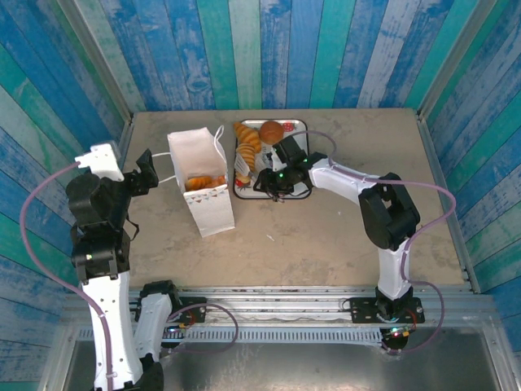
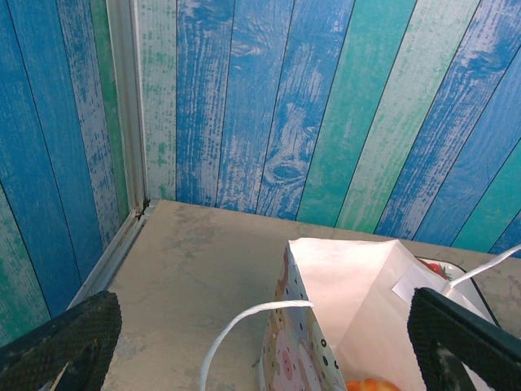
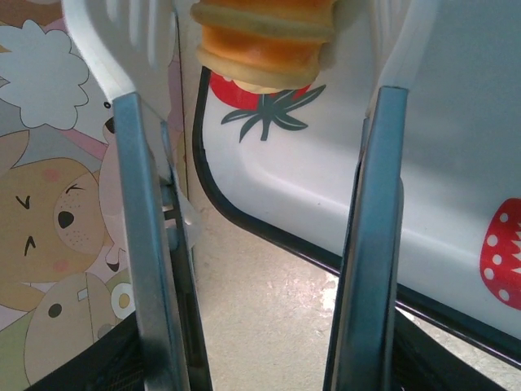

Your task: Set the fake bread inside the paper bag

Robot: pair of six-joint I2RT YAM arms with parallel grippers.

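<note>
Fake bread (image 1: 248, 147) looks light, rigid and slick, so I'd pinch this pastry's (image 3: 264, 41) ridged middle with my right tool (image 3: 262, 49), open astride it; left tool (image 2: 260, 342) gapes empty.

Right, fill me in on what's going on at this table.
The right gripper hangs low over the strawberry-print tray, jaws open on either side of one toy pastry, not yet closed on it. The left gripper, also open, sits beside the paper bag near its cord handle. The bag stands upright with a few orange pieces already inside; croissants and a round bun wait on the tray.
</note>
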